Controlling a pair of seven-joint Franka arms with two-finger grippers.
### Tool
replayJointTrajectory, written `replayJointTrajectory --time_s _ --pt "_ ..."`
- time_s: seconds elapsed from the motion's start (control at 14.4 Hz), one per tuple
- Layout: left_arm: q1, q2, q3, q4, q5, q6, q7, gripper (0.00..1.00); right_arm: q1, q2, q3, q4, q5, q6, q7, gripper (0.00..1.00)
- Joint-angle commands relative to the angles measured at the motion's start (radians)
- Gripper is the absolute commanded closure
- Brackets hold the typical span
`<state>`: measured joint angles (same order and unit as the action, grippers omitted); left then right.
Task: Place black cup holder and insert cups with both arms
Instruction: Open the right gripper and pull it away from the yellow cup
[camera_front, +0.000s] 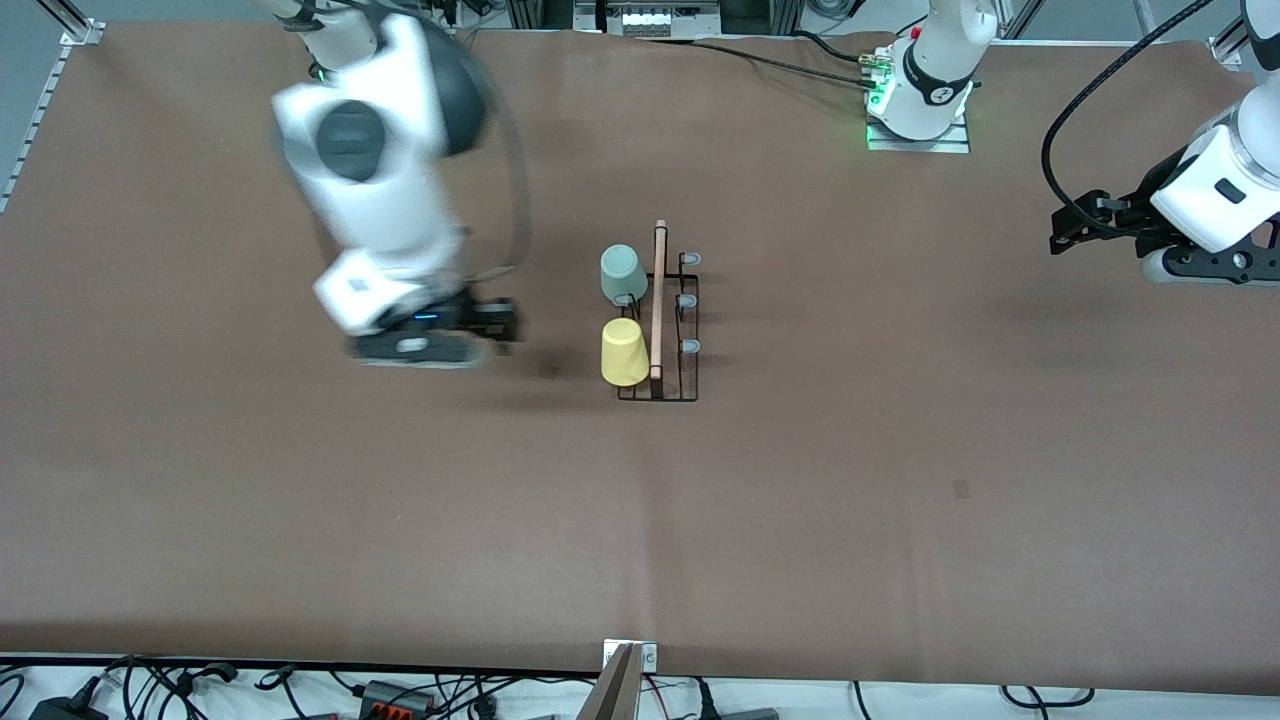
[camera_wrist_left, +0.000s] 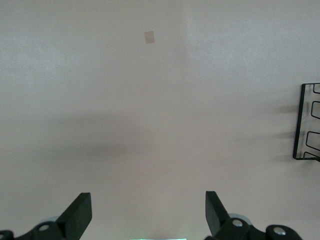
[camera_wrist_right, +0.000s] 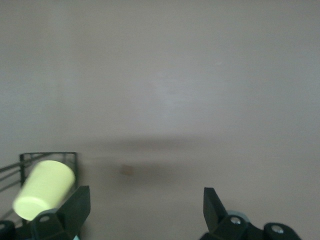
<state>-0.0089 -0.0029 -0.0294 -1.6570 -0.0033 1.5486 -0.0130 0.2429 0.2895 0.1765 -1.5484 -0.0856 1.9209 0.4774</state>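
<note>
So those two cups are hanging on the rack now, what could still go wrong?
The yellow cup sits tilted on its peg at the black cup holder's end nearest the front camera; it might slip off. The right gripper, open, is close beside the rack on the right arm's side; a careless swing could knock it. The left gripper waits open, well clear.

The left gripper (camera_wrist_left: 148, 212) hangs over bare brown table (camera_wrist_left: 150, 110), its two black fingers (camera_wrist_left: 80, 212) spread wide with nothing between them. One end of the black cup holder (camera_wrist_left: 306, 122) shows at the picture's edge, well apart from the gripper: thin black wire loops standing on the table, with faint shadows trailing from them. A small tan square mark (camera_wrist_left: 149, 37) lies on the table, well apart from the cup holder, and a soft dark shadow crosses the surface between that mark and the gripper.
</note>
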Motion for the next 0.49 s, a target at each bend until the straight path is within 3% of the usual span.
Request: replayJointTrajectory --time_s 0.0,0.14,0.28,0.42 --pt "0.003 0.001 0.005 0.019 -0.012 -0.025 0.024 0.0 -0.201 -0.096 0.017 -0.027 0.069 -0.094 -0.201 0.0" --pt "0.015 0.0 0.005 0.019 -0.012 -0.028 0.024 0.0 -0.283 -0.157 -0.026 -0.024 0.06 -0.15 -0.337 0.0" --pt "0.015 -0.002 0.005 0.019 -0.012 -0.028 0.024 0.0 -0.293 -0.225 -0.107 -0.019 0.055 -0.17 -0.358 0.0" --pt "0.015 -0.006 0.0 0.02 -0.012 -0.05 0.022 0.0 -0.338 -0.251 -0.112 0.002 0.052 -0.233 -0.37 0.0"
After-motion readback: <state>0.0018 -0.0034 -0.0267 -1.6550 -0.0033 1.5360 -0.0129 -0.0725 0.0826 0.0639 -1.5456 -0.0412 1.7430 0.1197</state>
